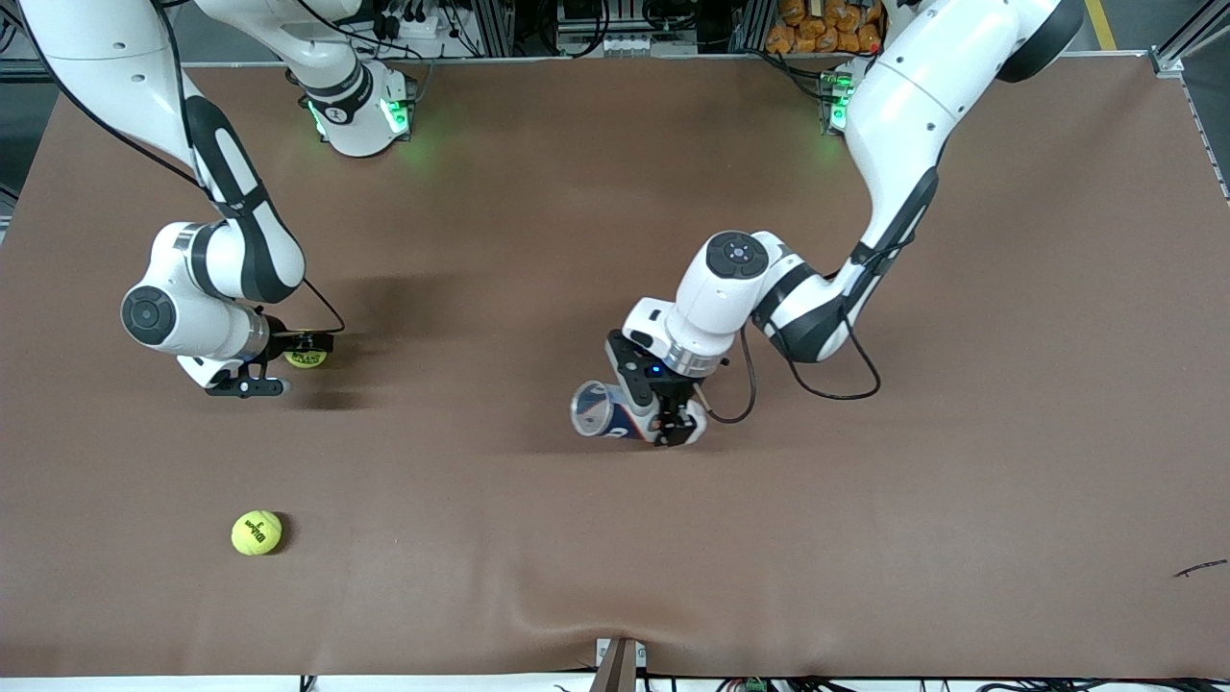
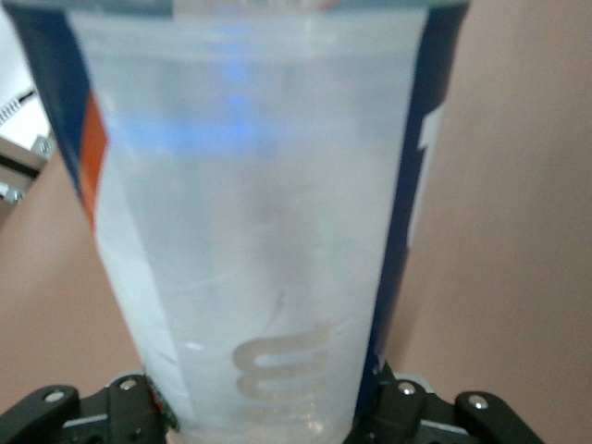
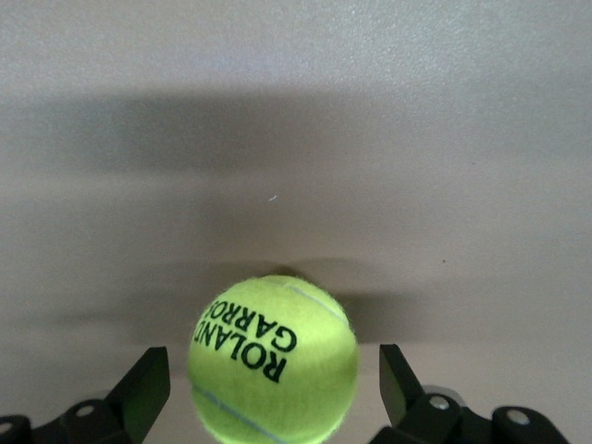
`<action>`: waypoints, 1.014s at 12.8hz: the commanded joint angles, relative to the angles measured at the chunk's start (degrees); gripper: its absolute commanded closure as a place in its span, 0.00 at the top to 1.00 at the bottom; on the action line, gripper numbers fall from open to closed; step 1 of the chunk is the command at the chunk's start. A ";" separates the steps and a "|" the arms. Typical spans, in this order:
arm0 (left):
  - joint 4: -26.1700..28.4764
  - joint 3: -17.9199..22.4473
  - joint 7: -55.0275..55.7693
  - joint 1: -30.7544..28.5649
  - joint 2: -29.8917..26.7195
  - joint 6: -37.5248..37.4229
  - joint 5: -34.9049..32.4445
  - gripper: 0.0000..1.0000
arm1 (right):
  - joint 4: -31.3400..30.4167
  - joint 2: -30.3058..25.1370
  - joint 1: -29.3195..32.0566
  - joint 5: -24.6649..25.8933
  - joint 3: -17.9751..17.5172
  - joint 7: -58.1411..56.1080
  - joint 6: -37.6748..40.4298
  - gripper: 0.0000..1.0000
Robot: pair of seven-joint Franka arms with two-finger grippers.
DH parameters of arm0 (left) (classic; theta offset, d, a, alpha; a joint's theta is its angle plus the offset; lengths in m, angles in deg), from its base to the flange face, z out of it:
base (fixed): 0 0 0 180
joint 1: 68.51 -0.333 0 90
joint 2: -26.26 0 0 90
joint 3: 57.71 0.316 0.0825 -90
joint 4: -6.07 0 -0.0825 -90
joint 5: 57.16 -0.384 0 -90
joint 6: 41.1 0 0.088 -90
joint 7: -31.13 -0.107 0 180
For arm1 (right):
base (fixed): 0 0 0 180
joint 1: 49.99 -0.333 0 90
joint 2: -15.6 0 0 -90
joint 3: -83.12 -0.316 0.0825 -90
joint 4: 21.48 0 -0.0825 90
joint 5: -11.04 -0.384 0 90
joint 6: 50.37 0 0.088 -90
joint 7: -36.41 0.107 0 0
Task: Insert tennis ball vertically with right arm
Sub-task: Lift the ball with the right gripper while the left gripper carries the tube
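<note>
A yellow-green tennis ball (image 1: 306, 358) printed ROLAND GARROS rests on the brown table toward the right arm's end. My right gripper (image 1: 306, 363) is down at it and open. Its two black fingers (image 3: 148, 390) stand on either side of the ball (image 3: 274, 370), with a gap showing on each side. Near the middle of the table my left gripper (image 1: 677, 423) is shut on the closed end of a clear tube can (image 1: 605, 411) with a blue, white and orange label. The can (image 2: 259, 231) lies almost on its side, its open mouth toward the right arm's end.
A second yellow tennis ball (image 1: 257, 532) lies loose on the brown table cover (image 1: 865, 538), nearer the front camera than the right gripper. A small dark scrap (image 1: 1199, 569) lies near the edge at the left arm's end.
</note>
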 commanded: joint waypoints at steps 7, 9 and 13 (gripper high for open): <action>-1.73 1.01 12.82 5.64 9.65 33.41 1.87 0.75 | 0.32 -1.67 0.38 1.04 -0.25 -0.14 -0.66 0.27; -1.81 1.01 12.82 6.08 12.11 39.03 1.96 0.76 | 1.89 -5.27 0.38 0.95 -0.08 0.21 1.62 0.27; -1.73 1.10 12.82 6.52 15.10 44.68 2.83 0.76 | 14.25 -7.66 0.29 0.51 -0.08 0.30 16.87 0.27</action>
